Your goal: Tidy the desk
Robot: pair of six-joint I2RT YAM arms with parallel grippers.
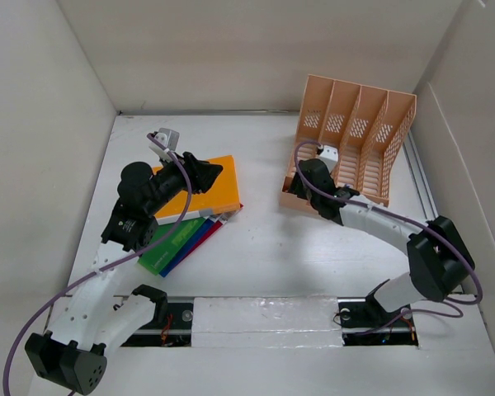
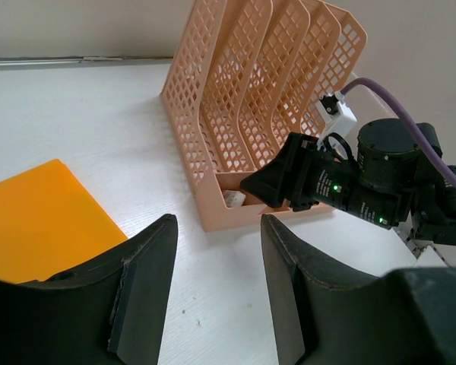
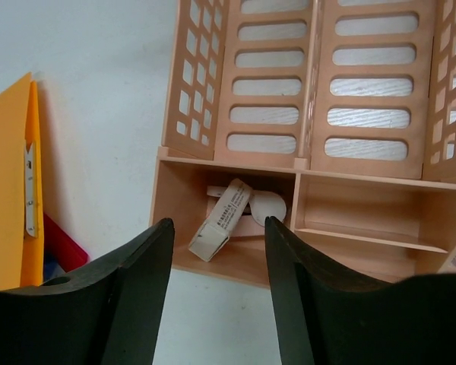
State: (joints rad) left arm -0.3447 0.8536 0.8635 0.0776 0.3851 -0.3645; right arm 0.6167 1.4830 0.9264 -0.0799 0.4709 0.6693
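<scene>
Peach rack (image 1: pixel 359 124) stands near the far right corner of the desk (image 1: pixel 272 256). The folders (image 1: pixel 181 239) lie stacked toward the left edge, with the orange folder (image 1: pixel 221 191) on top. The left gripper (image 1: pixel 205 172) hovers over that stack, jaws apart and holding nothing. The right gripper (image 1: pixel 313 175) faces the rack's open front, likewise spread and empty. The step in hand appears to be the approach to a pick. Next, you should keep the left gripper still and close the right fingers on the small items in the rack's front compartment.

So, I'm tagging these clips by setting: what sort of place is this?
Likely a robot lab cell staged as a desk: white tabletop boxed in by plain wall panels, left arm and right arm bolted at its near edge, one peach file rack and folders.
</scene>
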